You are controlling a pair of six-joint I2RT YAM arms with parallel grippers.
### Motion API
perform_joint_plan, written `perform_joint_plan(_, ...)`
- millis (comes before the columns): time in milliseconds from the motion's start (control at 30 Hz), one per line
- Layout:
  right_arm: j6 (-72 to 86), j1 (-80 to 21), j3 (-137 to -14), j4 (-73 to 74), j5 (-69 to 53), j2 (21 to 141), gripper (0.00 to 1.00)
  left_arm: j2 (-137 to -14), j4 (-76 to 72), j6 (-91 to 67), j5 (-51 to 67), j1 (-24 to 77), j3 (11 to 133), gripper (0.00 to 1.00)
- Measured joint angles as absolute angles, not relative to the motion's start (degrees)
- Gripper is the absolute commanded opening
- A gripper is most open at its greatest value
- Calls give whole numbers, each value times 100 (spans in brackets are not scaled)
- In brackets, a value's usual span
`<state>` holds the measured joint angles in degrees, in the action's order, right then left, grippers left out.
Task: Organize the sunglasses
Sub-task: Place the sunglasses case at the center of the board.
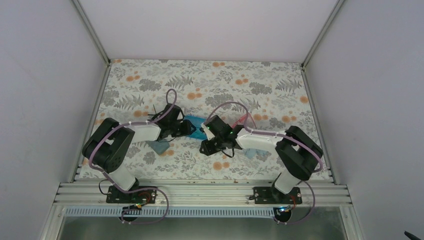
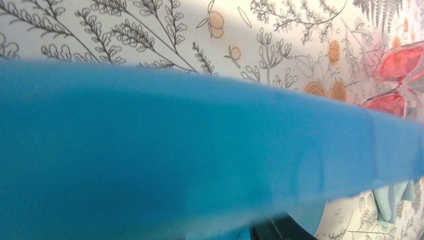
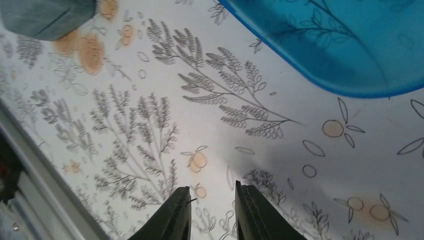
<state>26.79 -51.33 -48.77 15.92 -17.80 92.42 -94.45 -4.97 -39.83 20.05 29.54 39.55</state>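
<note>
Right gripper (image 3: pixel 212 192): nearest to me, low over the floral table (image 1: pixel 280 80); in its wrist view I see both fingers (image 3: pixel 172 217) with a narrow gap and only tablecloth between them, so slightly apart and holding nothing.
Grey case (image 3: pixel 45 17): at the upper left corner of the right wrist view, lying on the cloth, well apart from those fingers.
Light blue cloth (image 2: pixel 395 197): on the table at the lower right of the left wrist view, below the pink pair.
Left gripper (image 1: pixel 185 126): at the near left end of the blue case; from overhead it is right up against it. Its own camera is filled by the case, so I cannot tell how its jaws stand.
Blue case (image 2: pixel 200 150): between the two grippers at mid-table; the right wrist view shows its rounded, see-through edge.
Pink sunglasses (image 1: pixel 244 119): on the table just beyond the right wrist, to the right of the blue case, apart from it.
Black sunglasses (image 1: pixel 151 112): a thin dark shape beyond the left wrist; too small for me to be sure.
</note>
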Motion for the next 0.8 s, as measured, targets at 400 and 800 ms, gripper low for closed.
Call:
perform_joint_plan(400, 2591, -5131, -5354, 1588, -1330, 9887, 25, -9006, 373, -4010, 1562, 3085, 4222, 32)
perform_joint_plan(800, 2792, -5131, -5153, 1540, -663, 9043, 26, -8877, 696, -3951, 1378, 3280, 4416, 32)
